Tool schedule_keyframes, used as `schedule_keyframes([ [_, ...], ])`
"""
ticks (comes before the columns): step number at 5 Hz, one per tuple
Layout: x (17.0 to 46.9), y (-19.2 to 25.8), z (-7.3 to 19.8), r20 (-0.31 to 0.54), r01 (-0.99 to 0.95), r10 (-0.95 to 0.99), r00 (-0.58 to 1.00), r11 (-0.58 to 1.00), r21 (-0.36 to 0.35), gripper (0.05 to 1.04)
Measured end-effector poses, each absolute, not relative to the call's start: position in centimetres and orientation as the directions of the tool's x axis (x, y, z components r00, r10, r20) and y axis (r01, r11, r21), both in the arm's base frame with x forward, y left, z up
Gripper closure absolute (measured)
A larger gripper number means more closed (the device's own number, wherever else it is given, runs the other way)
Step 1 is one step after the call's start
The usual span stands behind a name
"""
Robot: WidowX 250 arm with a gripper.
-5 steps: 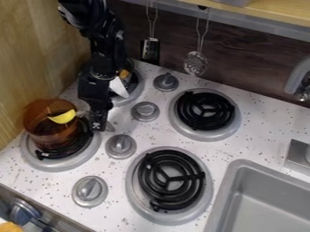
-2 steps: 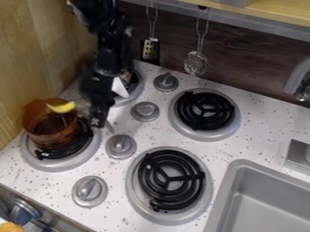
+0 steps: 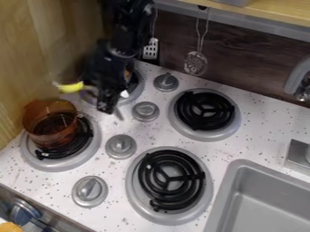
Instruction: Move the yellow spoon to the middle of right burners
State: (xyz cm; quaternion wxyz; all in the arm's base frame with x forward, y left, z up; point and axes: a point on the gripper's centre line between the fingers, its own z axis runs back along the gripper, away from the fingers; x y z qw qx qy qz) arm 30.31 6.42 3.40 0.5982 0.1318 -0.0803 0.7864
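Wood makes the wall (image 3: 30, 59) along the left edge of the counter (image 3: 124, 181), which is white with dark specks. By that wall I see an orange see-through pot (image 3: 45, 129) on the front left burner (image 3: 66, 166). Just past the pot, toward the back, the yellow spoon (image 3: 71, 87) is up in the air. Its yellow end points left, to the wood, and its handle runs right, into my gripper (image 3: 107, 105). My gripper is closed tight on the spoon and hangs down over the left side of the counter, in front of the back left burner (image 3: 137, 93). A small white thing (image 3: 124, 94) shows beside the gripper, on that burner.

Next comes a slanted row of four gray knobs (image 3: 120, 146), from near the front edge up to near the back edge. Behind them, a flat tool with holes (image 3: 151, 48) hangs by the dark wall (image 3: 254, 59). To its right hangs a round scoop with holes (image 3: 195, 63).

Then I see the two right burners, front (image 3: 195, 181) and back (image 3: 225, 111), both with black rings. The spoon is well apart from them. Last, a gray sink (image 3: 233, 170) fills the front right corner, and a gray tap (image 3: 297, 77) is at the right edge.
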Motion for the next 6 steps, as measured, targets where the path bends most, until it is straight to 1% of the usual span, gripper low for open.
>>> schedule_keyframes([
  [1, 30.6, 4.6, 4.1, 0.224, -0.996, 0.970, -0.091, -0.087, -0.026, 0.765],
  [2, 31.2, 1.7, 4.1, 0.219, -0.992, 0.969, 0.116, 0.124, -0.022, 0.765],
  [3, 31.4, -0.4, 4.3, 0.233, -0.971, 0.945, 0.228, 0.237, -0.011, 0.765],
  [4, 32.0, -3.0, 3.4, 0.112, -0.935, 0.929, 0.354, 0.352, 0.041, 0.765],
  [5, 32.9, -5.2, 1.9, 0.060, -0.922, 0.920, 0.388, 0.387, 0.018, 0.765],
  [6, 33.8, -6.2, 0.7, 0.030, -0.930, 0.933, 0.360, 0.361, -0.063, 0.765],
])
